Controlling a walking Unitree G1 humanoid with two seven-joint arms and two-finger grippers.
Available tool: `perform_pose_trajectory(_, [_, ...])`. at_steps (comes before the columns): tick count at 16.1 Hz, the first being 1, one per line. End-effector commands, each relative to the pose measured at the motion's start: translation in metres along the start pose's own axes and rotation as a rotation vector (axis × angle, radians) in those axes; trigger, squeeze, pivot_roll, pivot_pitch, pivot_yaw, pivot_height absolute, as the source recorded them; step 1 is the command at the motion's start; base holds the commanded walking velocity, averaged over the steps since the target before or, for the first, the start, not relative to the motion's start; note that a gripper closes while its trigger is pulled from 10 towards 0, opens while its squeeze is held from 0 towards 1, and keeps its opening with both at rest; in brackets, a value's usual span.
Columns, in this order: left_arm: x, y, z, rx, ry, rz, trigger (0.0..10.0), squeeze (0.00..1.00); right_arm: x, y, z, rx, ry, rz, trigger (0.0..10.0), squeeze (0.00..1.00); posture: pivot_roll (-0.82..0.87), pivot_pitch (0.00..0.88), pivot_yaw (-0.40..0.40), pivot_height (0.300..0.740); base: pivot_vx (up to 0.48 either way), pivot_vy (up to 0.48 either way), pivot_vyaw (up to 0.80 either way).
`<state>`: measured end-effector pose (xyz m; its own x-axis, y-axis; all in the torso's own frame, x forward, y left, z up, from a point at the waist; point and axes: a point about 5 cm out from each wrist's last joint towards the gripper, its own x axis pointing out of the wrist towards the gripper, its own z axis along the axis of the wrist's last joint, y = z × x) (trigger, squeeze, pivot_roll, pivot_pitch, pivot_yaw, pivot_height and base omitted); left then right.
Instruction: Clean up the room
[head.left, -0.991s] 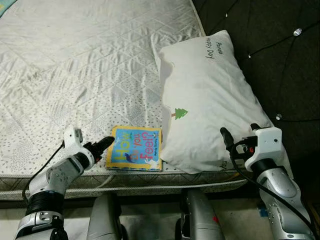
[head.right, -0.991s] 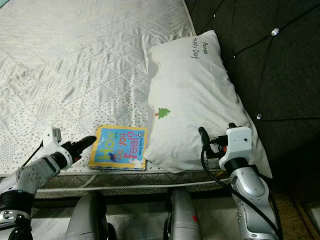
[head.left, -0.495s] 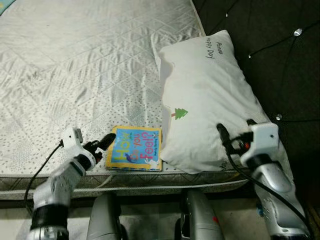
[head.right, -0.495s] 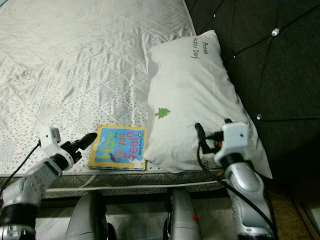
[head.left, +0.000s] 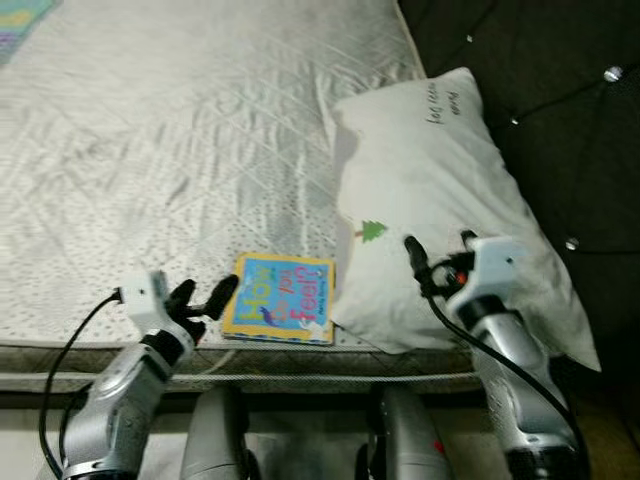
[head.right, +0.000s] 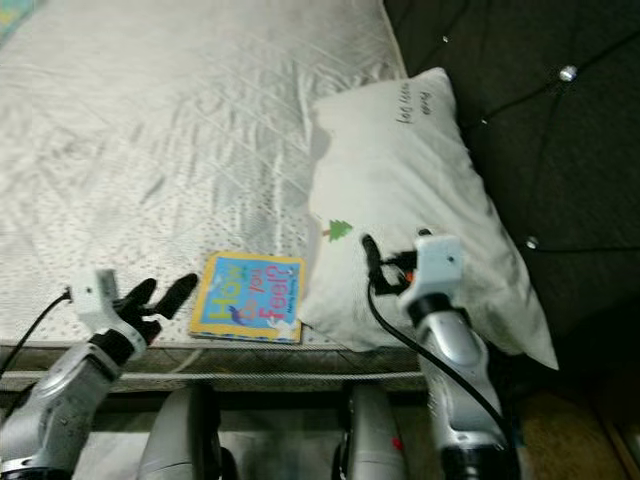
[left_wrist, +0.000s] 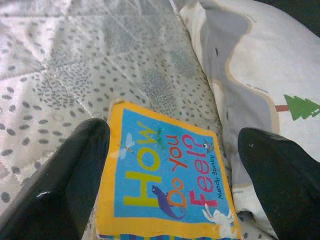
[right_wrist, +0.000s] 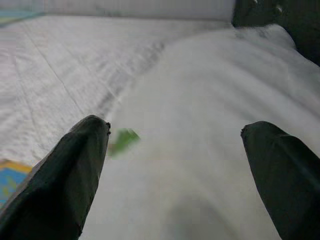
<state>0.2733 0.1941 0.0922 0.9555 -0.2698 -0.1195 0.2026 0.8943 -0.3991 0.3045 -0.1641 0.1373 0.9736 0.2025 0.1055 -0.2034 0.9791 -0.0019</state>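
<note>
The children's board book (head.left: 280, 298), titled "How Do You Feel?", lies flat near the front edge of the mattress (head.left: 150, 150), its right side touching or slightly tucked under the white pillow (head.left: 450, 200) with the small green tree print. The left claw (head.left: 200, 300) hovers just beside the book's left edge, fingers spread, pointing at it; in the left wrist view the book sits between the two black fingers (left_wrist: 65, 175). The right claw (head.right: 395, 250) is over the pillow's near end, also spread wide. The step in hand looks like the left claw rising and drawing back from the book. Next, the left claw likely moves further away from the book, leaving it where it lies.
</note>
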Motion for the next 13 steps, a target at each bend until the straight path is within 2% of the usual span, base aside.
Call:
perform_pose_trajectory(1, [-0.002, -0.005, -0.002, 0.048, -0.01, -0.001, 10.0, 1.0, 0.002, 0.003, 0.0, -0.003, -0.017, 0.002, 10.0, 0.0, -0.01, 0.042, 0.004, 0.595, 0.0, 0.0, 0.0])
perform_pose_trajectory(3, [0.001, -0.004, 0.002, 0.064, -0.046, 0.01, 10.0, 1.0, 0.009, 0.009, 0.002, 0.033, -0.033, -0.015, 10.0, 0.0, -0.01, 0.008, 0.008, 0.595, 0.0, 0.0, 0.0])
perform_pose_trajectory(5, [0.004, 0.003, 0.011, 0.127, -0.094, 0.067, 10.0, 1.0, 0.018, 0.014, 0.005, 0.058, -0.032, -0.025, 10.0, 0.0, 0.0, 0.0, 0.011, 0.595, 0.0, 0.0, 0.0])
perform_pose_trajectory(6, [0.004, 0.007, 0.016, 0.148, -0.135, 0.113, 10.0, 0.88, 0.02, 0.016, 0.008, 0.053, -0.05, -0.017, 10.0, 0.0, 0.0, 0.0, 0.011, 0.595, 0.0, 0.0, 0.0])
perform_pose_trajectory(7, [0.005, 0.01, 0.022, 0.168, -0.17, 0.145, 10.0, 0.0, 0.024, 0.018, 0.012, 0.085, -0.064, -0.006, 10.0, 0.0, 0.01, 0.0, 0.007, 0.595, 0.0, 0.0, 0.0])
perform_pose_trajectory(11, [0.006, 0.013, 0.03, 0.144, -0.222, 0.169, 10.0, 0.0, 0.034, 0.023, 0.026, 0.124, -0.125, 0.046, 10.0, 0.0, 0.02, 0.0, -0.018, 0.595, 0.0, 0.0, 0.0])
perform_pose_trajectory(13, [0.006, 0.014, 0.031, 0.142, -0.246, 0.183, 10.0, 0.0, 0.038, 0.019, 0.028, 0.13, -0.129, 0.039, 10.0, 0.0, 0.02, 0.0, -0.024, 0.61, 0.0, 0.0, 0.0])
